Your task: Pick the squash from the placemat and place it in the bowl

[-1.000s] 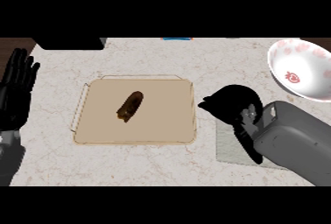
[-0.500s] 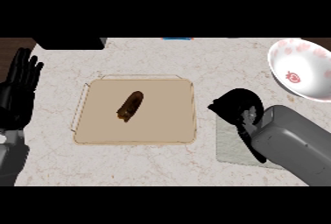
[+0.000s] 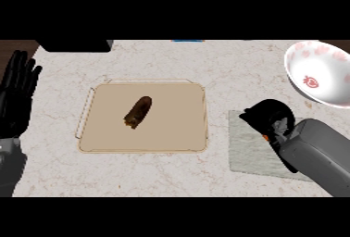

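Note:
A dark brown, elongated thing (image 3: 138, 112) lies tilted on the tan board (image 3: 174, 134) in the middle of the counter. The white bowl (image 3: 321, 74) with red strawberry marks stands at the far right, partly cut off by the view's edge. My right hand (image 3: 268, 116) hovers over the grey placemat with its fingers curled, holding nothing, close to the orange squash. My left hand (image 3: 17, 95) rests open at the left edge, fingers pointing up.
The grey placemat (image 3: 254, 152) lies under my right hand, right of the tan board. A black object (image 3: 74, 45) sits at the counter's back left. A small blue thing (image 3: 187, 40) shows at the back edge.
My right hand has drawn back to the right and a little down, away from the tan board. The left hand has shifted slightly. The dark brown thing has not moved.

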`<state>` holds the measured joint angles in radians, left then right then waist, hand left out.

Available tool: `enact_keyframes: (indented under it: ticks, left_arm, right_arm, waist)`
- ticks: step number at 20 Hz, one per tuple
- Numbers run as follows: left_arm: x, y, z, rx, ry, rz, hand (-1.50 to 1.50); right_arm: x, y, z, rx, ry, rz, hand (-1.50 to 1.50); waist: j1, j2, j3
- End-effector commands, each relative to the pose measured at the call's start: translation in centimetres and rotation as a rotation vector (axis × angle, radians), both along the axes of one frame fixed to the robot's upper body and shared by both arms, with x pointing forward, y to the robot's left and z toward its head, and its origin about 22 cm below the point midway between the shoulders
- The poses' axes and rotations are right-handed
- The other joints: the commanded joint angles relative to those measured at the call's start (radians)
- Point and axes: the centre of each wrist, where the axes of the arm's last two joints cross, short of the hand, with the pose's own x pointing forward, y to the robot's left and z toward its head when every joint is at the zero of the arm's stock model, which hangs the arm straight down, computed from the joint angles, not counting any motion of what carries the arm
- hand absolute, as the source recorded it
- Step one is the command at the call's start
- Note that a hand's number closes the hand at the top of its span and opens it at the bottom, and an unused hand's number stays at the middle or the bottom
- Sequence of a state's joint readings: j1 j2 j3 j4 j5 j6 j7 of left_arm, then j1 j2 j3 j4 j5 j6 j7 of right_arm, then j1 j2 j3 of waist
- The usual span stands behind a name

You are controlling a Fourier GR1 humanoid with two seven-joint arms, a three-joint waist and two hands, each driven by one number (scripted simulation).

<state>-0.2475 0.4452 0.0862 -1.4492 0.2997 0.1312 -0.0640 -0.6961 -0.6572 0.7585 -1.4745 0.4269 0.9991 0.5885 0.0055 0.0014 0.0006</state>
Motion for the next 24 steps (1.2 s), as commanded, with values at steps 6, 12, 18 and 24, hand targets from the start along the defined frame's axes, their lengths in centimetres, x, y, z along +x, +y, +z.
enact_keyframes:
  ticks: [6, 12, 18, 24]
  left_arm:
    - [-1.0, 0.4, -1.4, 0.017, 0.012, 0.003, 0.00]
    - [0.5, 0.3, 0.7, 0.009, -0.008, 0.007, 0.00]
    - [0.2, -1.3, -1.3, -0.003, -0.013, 0.004, 0.00]
    - [-0.1, 0.1, 1.3, -0.008, -0.009, 0.000, 0.00]
  right_arm:
    - [2.7, -1.7, -1.3, 0.072, 0.026, 0.001, -1.50]
    - [2.6, -3.9, -3.4, 0.059, 0.016, 0.045, -1.50]
    - [1.3, -4.1, -6.7, 0.024, 0.028, 0.025, -1.50]
    - [2.6, -4.0, -8.5, 0.003, 0.052, 0.023, -1.50]
  waist:
    - [0.008, 0.001, 0.000]
    - [0.002, 0.001, 0.000]
    - [-0.003, 0.000, -0.001]
    - [0.002, 0.000, 0.000]
